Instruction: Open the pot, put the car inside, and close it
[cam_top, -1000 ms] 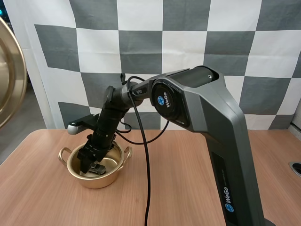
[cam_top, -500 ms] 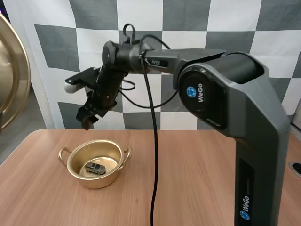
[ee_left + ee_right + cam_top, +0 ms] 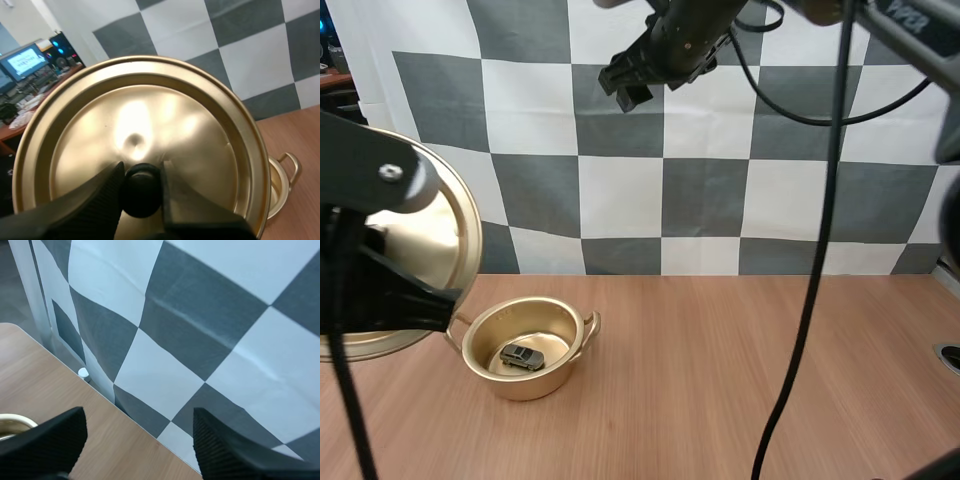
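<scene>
Above the table [image 3: 720,380], left hand [image 3: 141,171] pinches the lid knob [image 3: 141,192]; right hand [image 3: 628,88], raised high, gapes empty.

Dark grey left arm [image 3: 370,165] with silver screw [image 3: 388,172]; ribbed black right gripper [image 3: 139,416] fingers [image 3: 225,450].

The right end effector [image 3: 139,415] hangs with its two black fingers [image 3: 220,450] spread wide apart, ribbed inner faces turned toward each other and nothing held between them. Under the gap lies the pale wooden surface [image 3: 45,370], its far edge running slantwise past both fingers, and a small white cap [image 3: 82,373] sits right at that edge. Close beside one finger a curved golden slice of the pot [image 3: 15,419] rests on the surface, the rest of it hidden behind that finger.
</scene>
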